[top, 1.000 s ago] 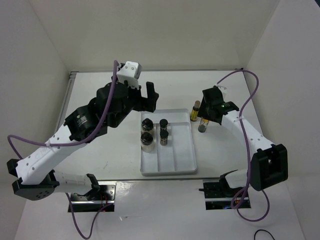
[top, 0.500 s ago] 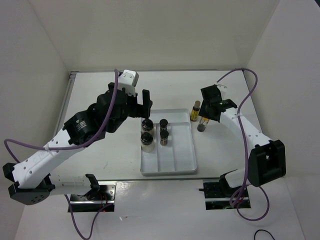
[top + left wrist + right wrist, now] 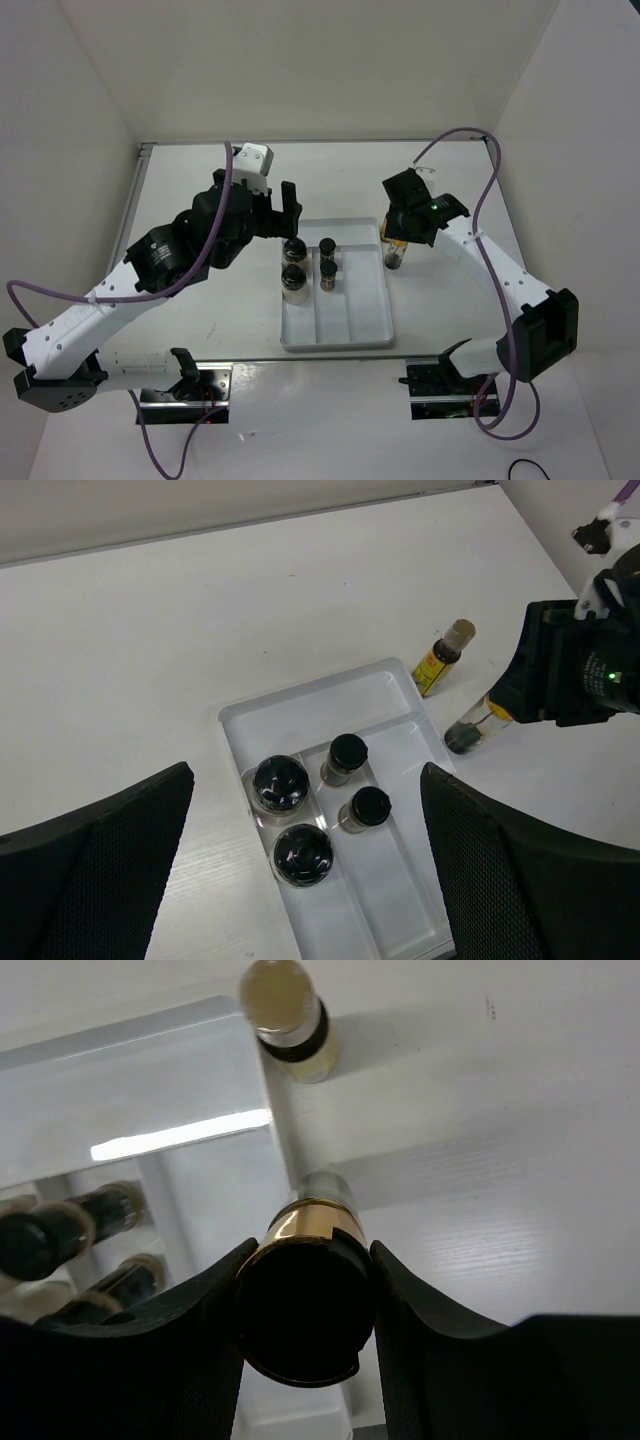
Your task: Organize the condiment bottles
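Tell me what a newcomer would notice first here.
The right gripper is clamped on the black cap of a slim amber bottle, tilted just outside the right wall of the white tray. Inside the tray, two squat jars fill the far end of the left compartment, with two small dark bottles beside them in the middle one. A second yellow bottle stands on the table past the tray's far right corner.
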